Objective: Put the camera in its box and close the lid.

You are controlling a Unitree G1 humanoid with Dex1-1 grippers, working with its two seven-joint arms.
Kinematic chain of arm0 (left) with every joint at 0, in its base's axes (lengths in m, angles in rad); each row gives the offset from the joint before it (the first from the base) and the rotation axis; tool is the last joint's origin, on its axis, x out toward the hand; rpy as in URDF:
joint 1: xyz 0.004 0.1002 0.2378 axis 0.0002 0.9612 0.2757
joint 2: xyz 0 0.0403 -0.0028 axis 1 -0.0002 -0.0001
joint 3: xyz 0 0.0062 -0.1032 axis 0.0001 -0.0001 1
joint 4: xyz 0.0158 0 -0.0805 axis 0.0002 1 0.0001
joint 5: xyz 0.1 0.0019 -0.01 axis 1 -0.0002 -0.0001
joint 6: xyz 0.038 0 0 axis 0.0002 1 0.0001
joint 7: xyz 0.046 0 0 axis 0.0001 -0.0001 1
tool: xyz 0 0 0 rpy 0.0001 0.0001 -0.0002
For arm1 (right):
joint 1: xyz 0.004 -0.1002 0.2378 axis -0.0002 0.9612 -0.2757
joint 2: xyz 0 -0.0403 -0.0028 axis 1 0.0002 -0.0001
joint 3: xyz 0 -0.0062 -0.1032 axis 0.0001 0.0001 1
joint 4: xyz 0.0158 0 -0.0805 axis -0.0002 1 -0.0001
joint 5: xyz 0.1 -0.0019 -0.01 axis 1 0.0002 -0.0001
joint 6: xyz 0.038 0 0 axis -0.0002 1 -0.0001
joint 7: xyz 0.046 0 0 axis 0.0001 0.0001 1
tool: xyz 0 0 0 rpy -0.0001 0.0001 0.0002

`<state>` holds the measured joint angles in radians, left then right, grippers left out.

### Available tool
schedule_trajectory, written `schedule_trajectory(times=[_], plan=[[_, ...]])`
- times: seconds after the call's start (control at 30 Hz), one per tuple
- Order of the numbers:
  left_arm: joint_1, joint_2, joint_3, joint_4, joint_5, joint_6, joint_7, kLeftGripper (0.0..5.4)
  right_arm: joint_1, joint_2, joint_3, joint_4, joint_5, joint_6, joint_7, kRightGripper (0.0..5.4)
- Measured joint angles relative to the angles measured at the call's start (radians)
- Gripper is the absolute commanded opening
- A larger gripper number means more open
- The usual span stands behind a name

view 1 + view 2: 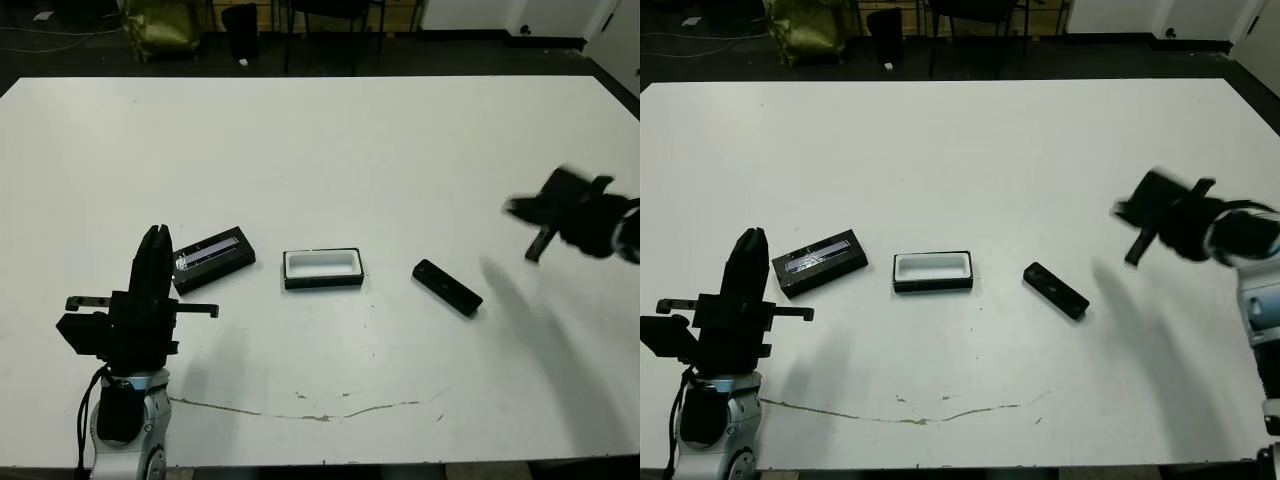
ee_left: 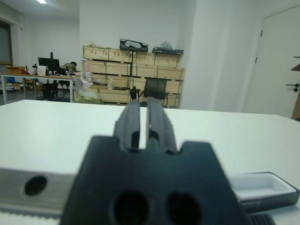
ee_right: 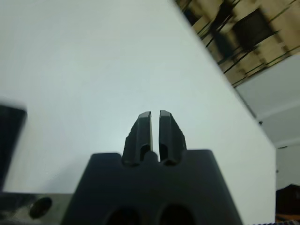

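Note:
The camera point(image 1: 447, 287), a slim black bar, lies slanted on the white table point(image 1: 330, 150) to the right of the box. The box point(image 1: 322, 268) is an open tray, black outside and white inside, at mid-table; its corner also shows in the left wrist view point(image 2: 262, 187). The lid point(image 1: 213, 258), black with a grey stripe, lies left of the box. My left gripper point(image 1: 153, 234) stands just left of the lid, fingers point(image 2: 132, 117) shut on nothing. My right gripper point(image 1: 514, 207) hovers blurred to the right of the camera, well apart from it, fingers point(image 3: 143, 124) together and empty.
A thin crack line point(image 1: 330, 412) runs across the table near its front edge. Beyond the far edge are chair legs and a dark bin point(image 1: 240, 30) on the floor. A blurred dark shape point(image 3: 9, 136) shows at the edge of the right wrist view.

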<state>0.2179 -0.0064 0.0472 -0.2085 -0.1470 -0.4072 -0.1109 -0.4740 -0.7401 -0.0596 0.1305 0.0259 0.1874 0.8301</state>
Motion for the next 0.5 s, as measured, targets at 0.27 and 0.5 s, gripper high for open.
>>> schedule_trajectory(times=[0.27,0.5], plan=[[0.001,0.000,-0.001,0.005,0.004,-0.002,-0.001,0.02,0.139,0.059,-0.122,-0.288,0.274,0.200,-0.014,0.00],[0.007,0.003,0.005,0.001,-0.007,-0.001,-0.008,0.02,0.309,0.088,-0.128,-0.472,0.242,0.074,-0.074,0.00]])
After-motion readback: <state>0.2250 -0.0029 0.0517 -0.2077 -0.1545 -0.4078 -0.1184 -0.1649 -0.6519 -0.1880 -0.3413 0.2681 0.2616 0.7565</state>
